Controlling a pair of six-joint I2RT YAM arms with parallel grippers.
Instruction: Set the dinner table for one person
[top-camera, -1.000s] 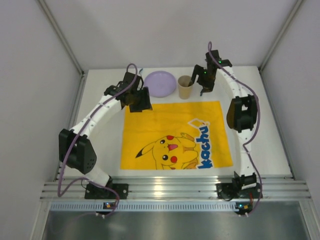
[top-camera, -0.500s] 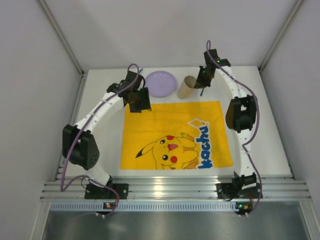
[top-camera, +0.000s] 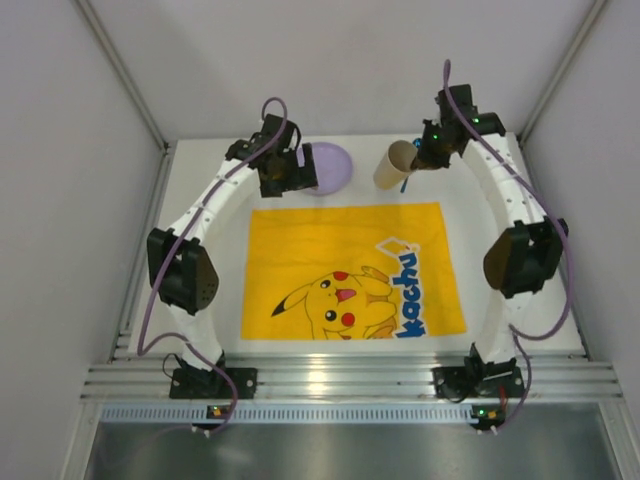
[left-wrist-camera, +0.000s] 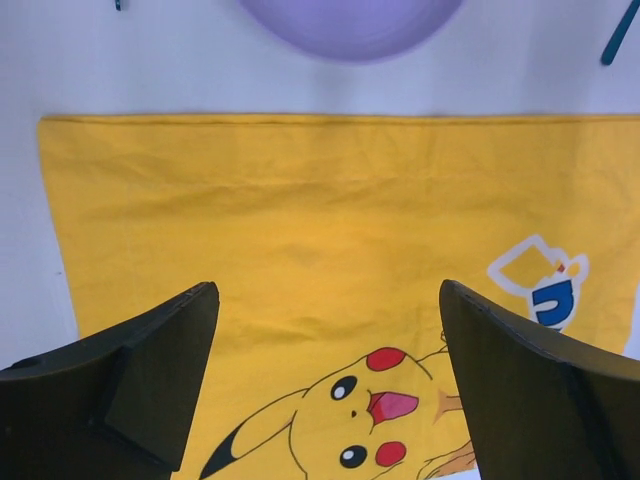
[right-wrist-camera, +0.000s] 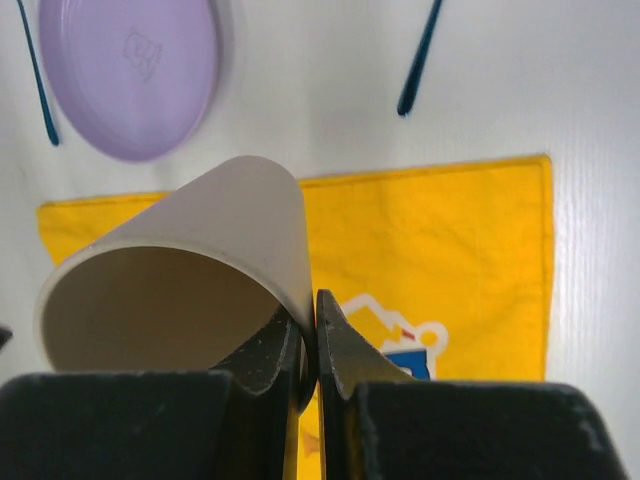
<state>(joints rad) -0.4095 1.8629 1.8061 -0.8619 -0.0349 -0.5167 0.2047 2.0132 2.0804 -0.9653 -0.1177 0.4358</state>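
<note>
Right gripper (top-camera: 428, 157): jaws clamped on the cup (top-camera: 393, 165) wall at the rim, one finger inside, one outside. The cup is tilted hard, with its mouth facing up and to the right in the top view. It sits just past the far edge of the mat (top-camera: 350, 270), right of centre. Can't tell if its base touches the table (top-camera: 228, 300).

Left gripper (left-wrist-camera: 330, 385): jaws wide, nothing between them. In the top view it's at the mat's far-left corner, overlapping the left edge of the plate (top-camera: 335, 165). Its wrist cam sees the mat's far part with Pikachu's face between the fingers, and the plate at the top of the frame.

The plate is lilac and lies flat on the table, just beyond the mat's far edge, left of centre and apart from the cup.

Two thin teal utensils lie on the bare table at the far side. The first utensil (right-wrist-camera: 420, 60) is on the side of the cup away from the plate, just off the mat's far edge. The second utensil (right-wrist-camera: 38, 80) is beside the plate's opposite rim. Too thin to tell what type they are.

The table is plain white and runs under everything. The yellow mat lies flat and roughly centred on it, with bare margins left, right and far.
</note>
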